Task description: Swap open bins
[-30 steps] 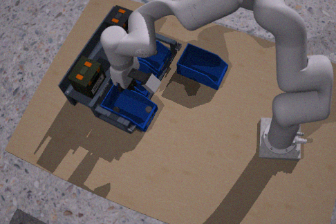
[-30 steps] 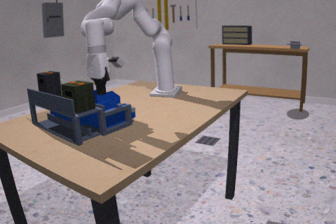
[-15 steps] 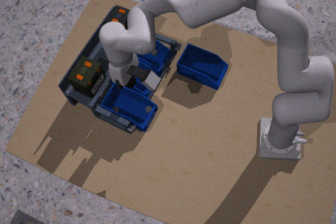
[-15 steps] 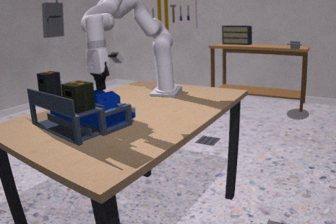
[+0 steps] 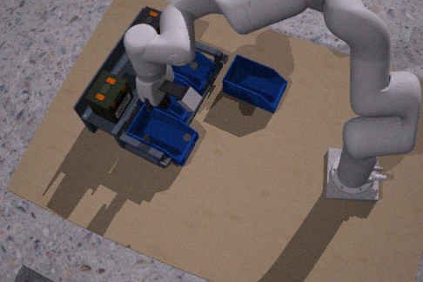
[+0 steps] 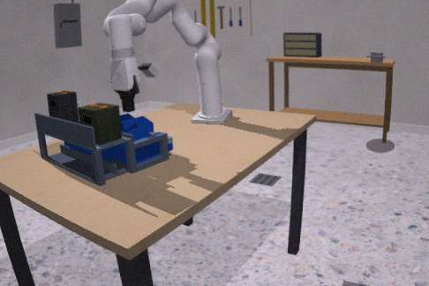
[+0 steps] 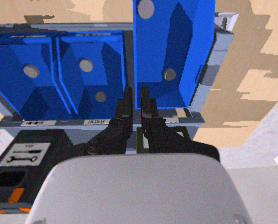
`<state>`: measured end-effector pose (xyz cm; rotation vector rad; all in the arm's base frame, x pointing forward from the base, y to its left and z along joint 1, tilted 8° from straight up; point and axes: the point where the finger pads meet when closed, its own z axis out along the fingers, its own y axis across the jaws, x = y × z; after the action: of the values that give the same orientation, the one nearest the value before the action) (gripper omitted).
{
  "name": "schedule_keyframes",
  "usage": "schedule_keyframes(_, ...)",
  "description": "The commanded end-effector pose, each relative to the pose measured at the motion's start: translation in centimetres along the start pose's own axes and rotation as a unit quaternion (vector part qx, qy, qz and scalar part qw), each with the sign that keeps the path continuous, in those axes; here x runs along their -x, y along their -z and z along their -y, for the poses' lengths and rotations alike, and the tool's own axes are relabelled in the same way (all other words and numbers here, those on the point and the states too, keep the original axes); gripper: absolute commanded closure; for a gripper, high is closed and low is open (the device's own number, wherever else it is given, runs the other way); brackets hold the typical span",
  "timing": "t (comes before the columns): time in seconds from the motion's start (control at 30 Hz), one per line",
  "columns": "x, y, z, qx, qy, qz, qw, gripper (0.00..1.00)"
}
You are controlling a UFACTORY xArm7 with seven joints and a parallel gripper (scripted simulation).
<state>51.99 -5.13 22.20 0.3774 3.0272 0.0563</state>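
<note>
An empty blue open bin [image 5: 254,83] stands on the table top to the right of the grey shelf [image 5: 144,86]. A blue bin with grey round parts [image 5: 163,134] lies in the shelf's front-end place; in the wrist view it [image 7: 167,50] reaches farther out than the two neighbouring bins [image 7: 90,82] [image 7: 27,85]. I cannot tell if it sits level. My gripper [image 7: 136,97] [image 6: 128,105] is shut with a thin gap and nothing between the fingers. It hangs above the shelf behind that bin's rear wall, apart from it.
A green box [image 5: 106,95] and a black box [image 5: 150,16] with orange marks stand on the shelf's upper board, close to my wrist. The arm's base [image 5: 352,179] is at the table's right side.
</note>
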Motion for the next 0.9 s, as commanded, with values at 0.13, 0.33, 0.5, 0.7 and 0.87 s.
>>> schedule_keyframes(0.13,0.08,0.36,-0.05,0.000,0.000,0.002,1.000,0.90)
schedule_keyframes(0.33,0.08,0.39,-0.05,0.000,0.000,0.002,1.000,0.90)
schedule_keyframes(0.5,0.08,0.39,-0.05,0.000,0.000,0.002,1.000,1.00)
schedule_keyframes(0.7,0.08,0.39,-0.05,0.000,0.000,0.002,1.000,1.00)
schedule_keyframes(0.87,0.08,0.39,-0.05,0.000,0.000,0.002,1.000,1.00)
